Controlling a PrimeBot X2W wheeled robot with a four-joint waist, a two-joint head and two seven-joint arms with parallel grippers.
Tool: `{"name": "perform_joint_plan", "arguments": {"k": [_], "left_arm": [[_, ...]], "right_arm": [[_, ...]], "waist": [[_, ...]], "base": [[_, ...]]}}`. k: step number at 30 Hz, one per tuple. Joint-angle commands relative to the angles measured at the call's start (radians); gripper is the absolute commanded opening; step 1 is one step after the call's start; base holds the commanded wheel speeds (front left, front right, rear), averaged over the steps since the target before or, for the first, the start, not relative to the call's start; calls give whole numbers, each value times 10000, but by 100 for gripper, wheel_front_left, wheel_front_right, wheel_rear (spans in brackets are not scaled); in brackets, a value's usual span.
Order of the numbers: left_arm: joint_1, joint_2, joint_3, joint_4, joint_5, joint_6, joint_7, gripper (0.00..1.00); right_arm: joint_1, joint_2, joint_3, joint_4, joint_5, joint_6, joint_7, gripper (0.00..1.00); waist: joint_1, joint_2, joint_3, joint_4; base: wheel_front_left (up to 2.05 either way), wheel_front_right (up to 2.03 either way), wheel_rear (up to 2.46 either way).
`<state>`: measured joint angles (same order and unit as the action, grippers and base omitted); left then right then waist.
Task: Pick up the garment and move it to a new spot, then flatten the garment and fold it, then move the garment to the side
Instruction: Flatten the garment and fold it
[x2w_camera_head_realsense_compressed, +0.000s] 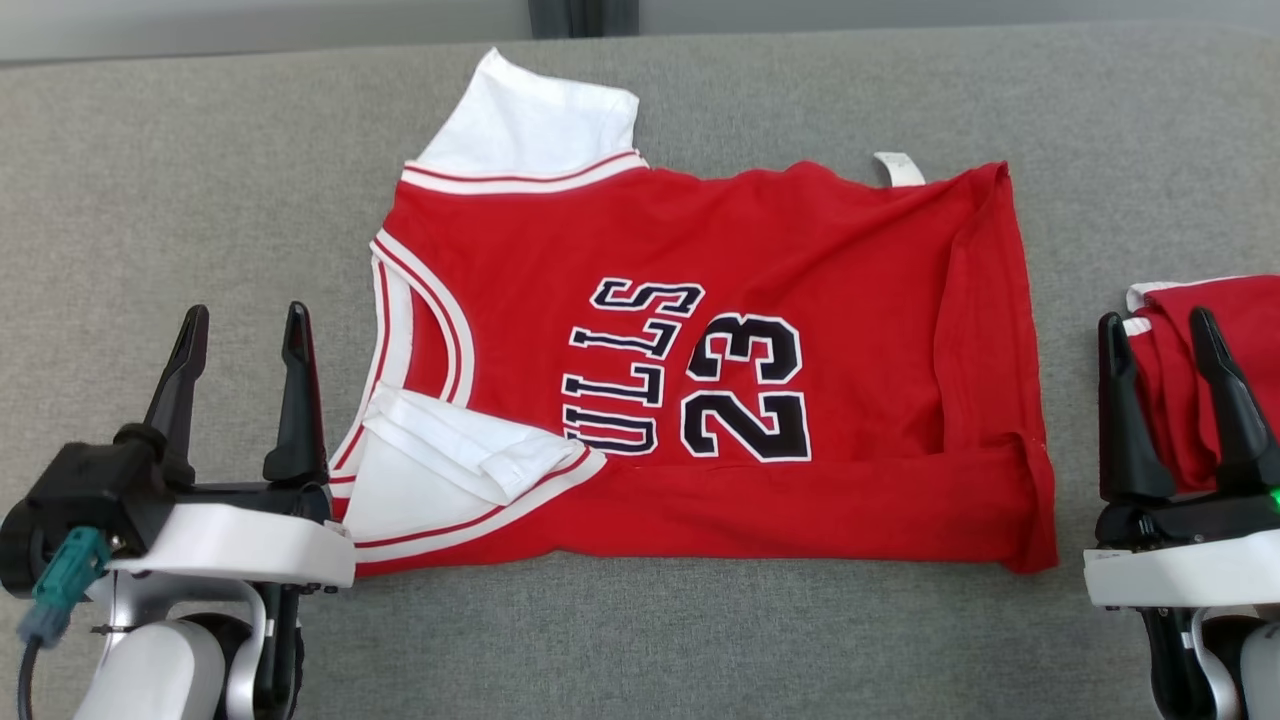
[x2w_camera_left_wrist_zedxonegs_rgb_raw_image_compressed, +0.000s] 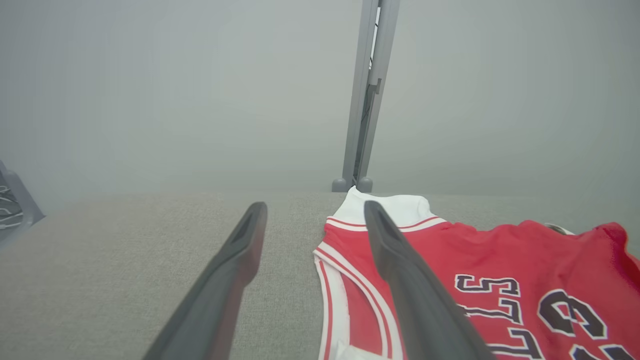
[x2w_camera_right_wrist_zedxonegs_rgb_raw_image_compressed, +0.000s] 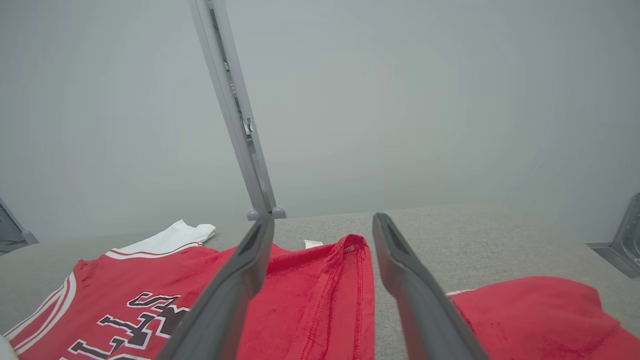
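A grey table (x2w_camera_head_realsense_compressed: 200, 180) carries a red-and-white jersey (x2w_camera_head_realsense_compressed: 800, 250), which lies mid-frame with its lower edge folded over. A smaller red cloth (x2w_camera_head_realsense_compressed: 1250, 310), possibly another folded garment, is cut off at the right edge. The left pincer (x2w_camera_head_realsense_compressed: 245, 320), lower left, and the right pincer (x2w_camera_head_realsense_compressed: 1155, 325), lower right, stand released and empty. A white label (x2w_camera_head_realsense_compressed: 898, 168) pokes out above the jersey's top edge.
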<state>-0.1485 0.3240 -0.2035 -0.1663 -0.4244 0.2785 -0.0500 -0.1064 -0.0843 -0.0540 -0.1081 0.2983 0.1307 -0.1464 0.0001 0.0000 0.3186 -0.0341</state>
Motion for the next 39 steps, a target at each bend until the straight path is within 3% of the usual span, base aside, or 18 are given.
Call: {"name": "perform_joint_plan", "arguments": {"k": [1, 9, 16, 23, 39], "left_arm": [[71, -57, -3, -35, 74, 51, -181, 100], [625, -383, -83, 393, 324, 188, -1439, 100], [591, -634, -239, 1523, -13, -408, -1867, 100], [474, -323, -663, 2537, 439, -551, -1613, 100], [374, -259, -874, 2542, 345, -468, -1238, 100]], "right_arm": [[-68, -85, 51, -26, -202, 2, -164, 100], [359, -13, 474, 401, -953, 2, -356, 100], [892, 125, 419, 753, -920, 2, -205, 100], [1128, 163, 299, 1047, -995, 2, -39, 100], [1042, 223, 362, 1096, -900, 2, 146, 100]], "waist": [[-1, 0, -209, -4], [-1, 0, -1048, 18], [-1, 0, -1685, 194], [-1, 0, -2037, 237], [-1, 0, -2047, 356]], "base": [[0, 0, 0], [0, 0, 0], [0, 0, 0], [0, 0, 0], [0, 0, 0]]}}
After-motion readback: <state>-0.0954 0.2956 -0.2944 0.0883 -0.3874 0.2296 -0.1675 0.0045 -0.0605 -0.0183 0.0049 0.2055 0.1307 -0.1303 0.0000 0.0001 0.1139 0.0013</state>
